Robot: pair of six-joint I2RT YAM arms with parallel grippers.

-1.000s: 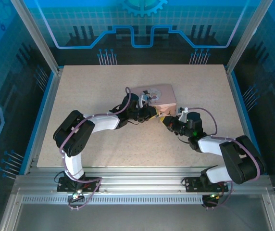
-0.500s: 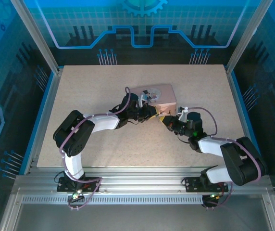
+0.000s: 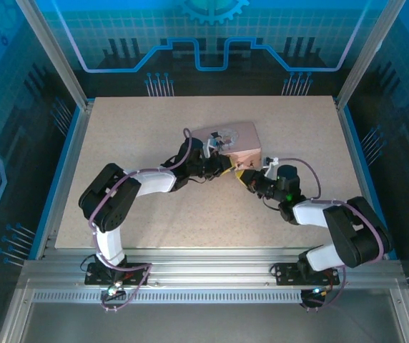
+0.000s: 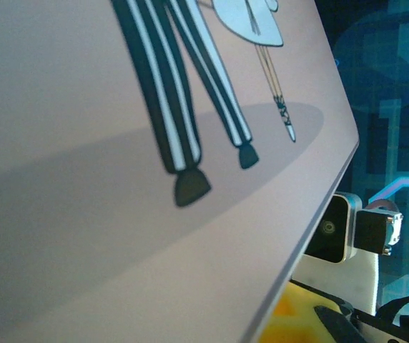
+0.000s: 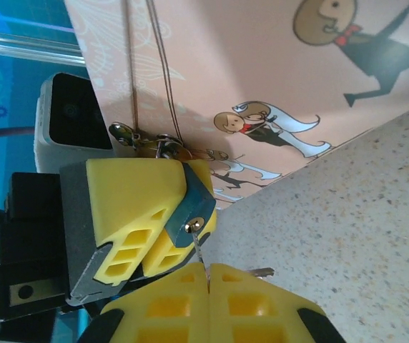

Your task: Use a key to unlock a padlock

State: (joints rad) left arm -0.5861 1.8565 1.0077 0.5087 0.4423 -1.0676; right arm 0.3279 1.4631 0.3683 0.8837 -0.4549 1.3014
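Note:
In the right wrist view the padlock point(image 5: 192, 202) is a small dark blue-green block with a shiny keyhole. It is pinched between the yellow fingers point(image 5: 129, 193) of my left gripper point(image 3: 225, 164), which is shut on it. A thin silvery key point(image 5: 201, 251) runs from the keyhole down into my right gripper point(image 5: 208, 277), which is shut on it; its tip sits in the keyhole. From above, my right gripper point(image 3: 245, 176) meets the left one at the near edge of the pink box point(image 3: 239, 137).
The pink box point(image 5: 262, 64) with cartoon figures stands right behind both grippers, and its lid point(image 4: 119, 214) lies close under the left wrist camera. A second key end point(image 5: 262, 272) sticks out beside my right fingers. Speckled table point(image 3: 154, 121) lies all round, framed by rails.
Both grippers have barely moved, still joined at the padlock. The right forearm has swung a little to the left.

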